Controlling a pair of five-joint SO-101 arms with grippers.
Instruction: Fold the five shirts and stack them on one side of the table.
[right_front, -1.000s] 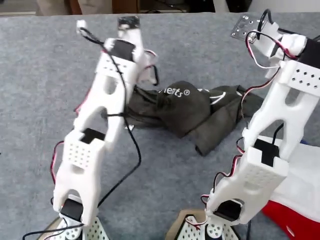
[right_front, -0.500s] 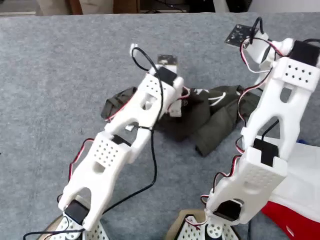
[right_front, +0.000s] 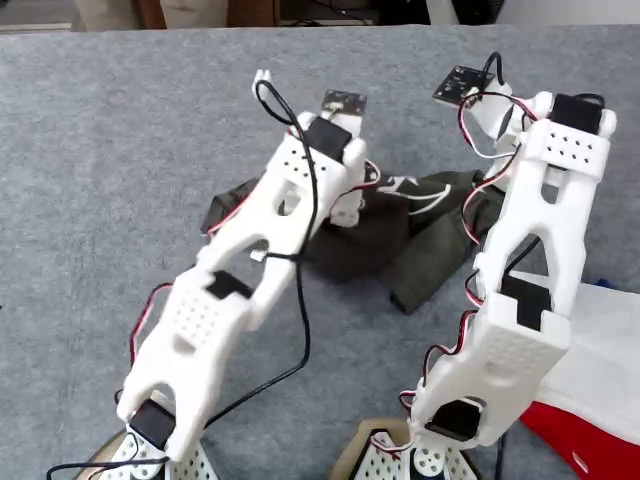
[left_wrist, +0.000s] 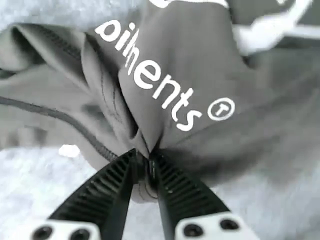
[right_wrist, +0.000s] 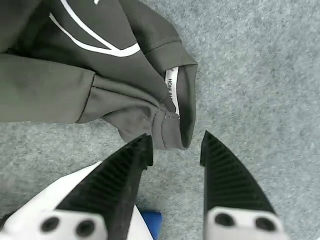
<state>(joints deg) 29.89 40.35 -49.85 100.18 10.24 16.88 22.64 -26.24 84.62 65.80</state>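
The left arm extends from 7 o'clock to mid-table, where the left gripper (left_wrist: 144, 156) is clamped tight on a pinched fold of the dark shirt (right_front: 420, 225), beside its white lettering. The shirt lies crumpled on the grey table (right_front: 100, 150). At the shirt's 2 o'clock end the right gripper (right_wrist: 176, 141) hangs with its fingers apart over a labelled edge. White fabric (right_front: 610, 350) and red fabric (right_front: 575, 440) lie at 4 o'clock.
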